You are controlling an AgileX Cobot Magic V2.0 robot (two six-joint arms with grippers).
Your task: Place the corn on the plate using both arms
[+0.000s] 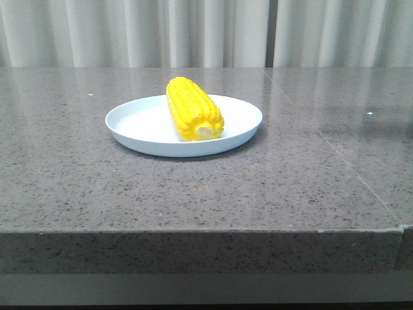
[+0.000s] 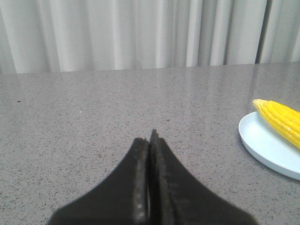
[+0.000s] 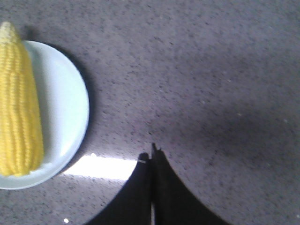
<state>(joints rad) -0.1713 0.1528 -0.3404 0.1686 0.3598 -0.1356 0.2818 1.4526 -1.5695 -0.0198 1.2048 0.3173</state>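
A bright yellow corn (image 1: 192,108) lies on the pale blue-white plate (image 1: 142,123) in the middle of the grey table, its pale stub end toward the camera. No arm shows in the front view. In the left wrist view my left gripper (image 2: 150,140) is shut and empty, over bare table, with the plate (image 2: 265,145) and the corn (image 2: 281,117) off to one side. My right gripper (image 3: 152,154) is also shut with nothing in it, above the table beside the plate (image 3: 65,108), apart from the corn (image 3: 18,98).
The grey speckled stone table (image 1: 290,181) has its front edge close to the camera, and a seam (image 1: 335,155) runs across its right part. White curtains (image 1: 206,32) hang behind the table's far edge.
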